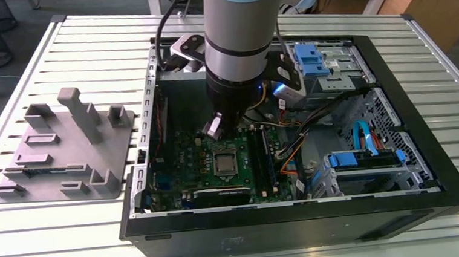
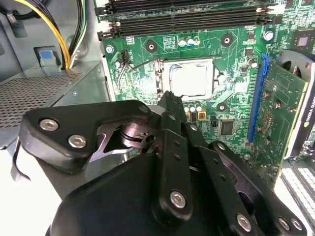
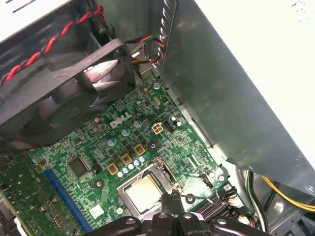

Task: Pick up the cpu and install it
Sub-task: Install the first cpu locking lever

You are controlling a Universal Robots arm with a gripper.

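Green circuit board, the motherboard (image 1: 215,160), is our landmark, lying flat on the floor of the open computer case (image 1: 301,220). We see the cpu (image 2: 191,79) seated in the socket frame (image 2: 162,78) near the middle of that board; in the first wrist view the same cpu (image 3: 142,191) shows its pale metal top inside the frame, and in the exterior view it is a small grey square (image 1: 225,162). Our gripper (image 2: 170,98) hangs above the motherboard, just over the socket's edge, with its black fingers drawn together to a narrow tip and nothing between them. In the first wrist view the gripper (image 3: 173,199) points at the frame beside the chip. Beside the motherboard, outside the case on the exterior view's left, a grey plastic tray (image 1: 61,152) with upright posts rests on the slatted table (image 1: 59,237).
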